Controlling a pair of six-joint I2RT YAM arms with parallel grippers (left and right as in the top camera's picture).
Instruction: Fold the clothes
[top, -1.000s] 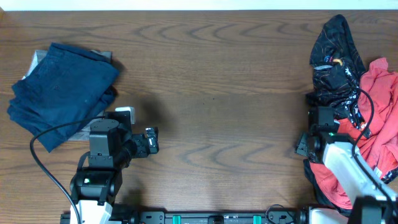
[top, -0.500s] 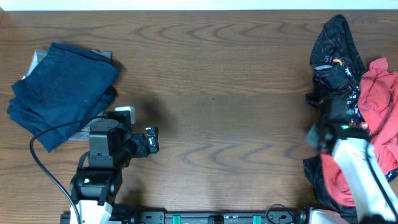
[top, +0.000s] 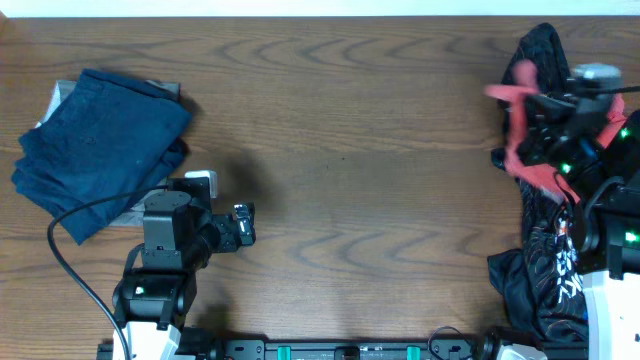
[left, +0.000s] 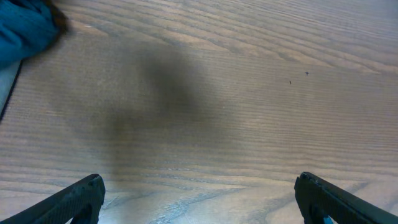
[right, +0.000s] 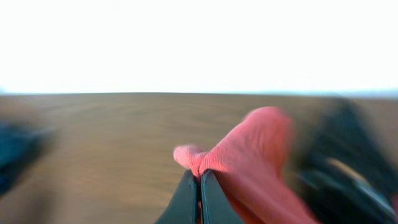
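R: right gripper (right: 199, 180) jaws clenched on a fold of coral-red soft T-shirt (right: 249, 146), raised at right end of brown wooden counter (top: 350, 120), by black shiny patterned garment (top: 545, 290) | L: left gripper (left: 199, 190) jaws released, low over bare wood, near folded navy-blue garment (top: 100, 150)

Dark brown wood-grain tabletop (top: 350, 150) fills pretty much everything, with just a thin bright white strip (top: 300, 7) along the frame's top edge.

Robotics lab, wood-grain table (top: 340, 130), cabled robot arm (top: 160, 262)
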